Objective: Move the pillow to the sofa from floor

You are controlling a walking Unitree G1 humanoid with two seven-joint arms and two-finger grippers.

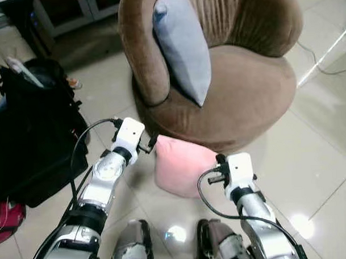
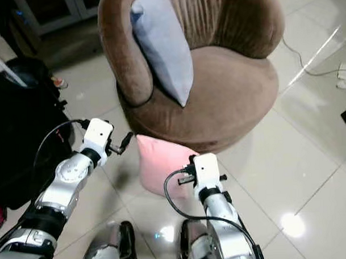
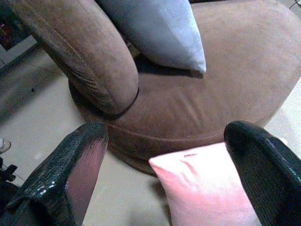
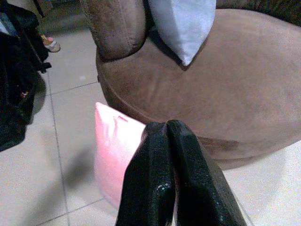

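So the soft pink square pillow (image 1: 183, 166) is on the glossy tiled floor (image 1: 327, 158), leaning right against the base of the round brown velvet sofa chair (image 1: 245, 87). A grey-blue cushion (image 1: 181, 44) is propped upright on the seat against the armrest. Left claw (image 3: 164, 174) is spread wide, hovering just over the pink pillow's top corner. Right claw (image 4: 168, 179) has its fingers pressed together, holding nothing, near the pillow's right side. Black bag (image 1: 31, 134) sits off to the left.
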